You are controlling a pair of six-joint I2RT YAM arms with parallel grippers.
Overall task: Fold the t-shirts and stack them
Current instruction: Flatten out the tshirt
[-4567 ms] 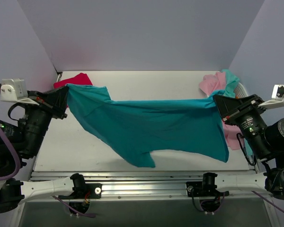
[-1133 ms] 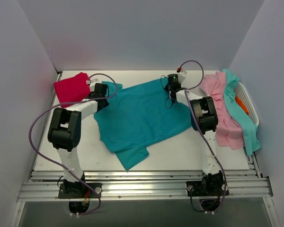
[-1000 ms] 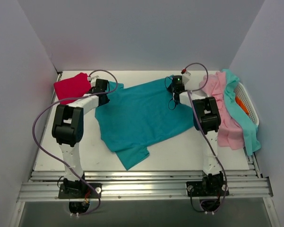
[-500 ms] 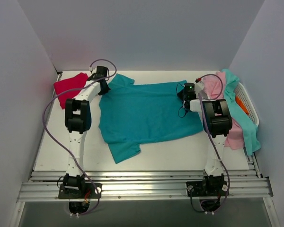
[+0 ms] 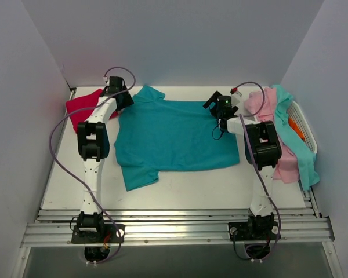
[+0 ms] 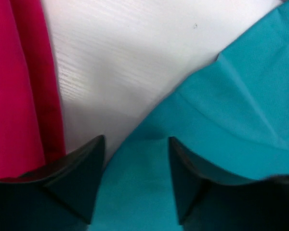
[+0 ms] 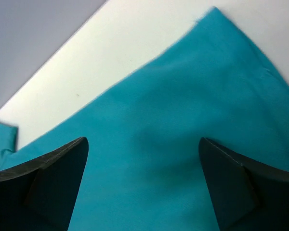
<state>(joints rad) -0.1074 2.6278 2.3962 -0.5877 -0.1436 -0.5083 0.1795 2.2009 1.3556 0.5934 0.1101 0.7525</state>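
The teal shirt (image 5: 174, 136) is lying flat on the counter (image 5: 180, 185). The left tool (image 6: 136, 139) is standing apart over its far-left edge; the right tool (image 7: 142, 139) is gaping wide over its far-right corner, perhaps touching cloth.

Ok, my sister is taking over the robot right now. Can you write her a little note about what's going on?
Left pincer: open, over the far left corner of the teal t-shirt, holding nothing.
Right pincer: open, over its far right corner, holding nothing.
Teal t-shirt: spread flat mid-table, unfolded.
Red t-shirt: at the far left, beside the teal one.
Pink t-shirt and aqua t-shirt: heaped at the right, draped over the white basket.
Done: teal one laid out.
Left: fold it, stack it, then do the heap.
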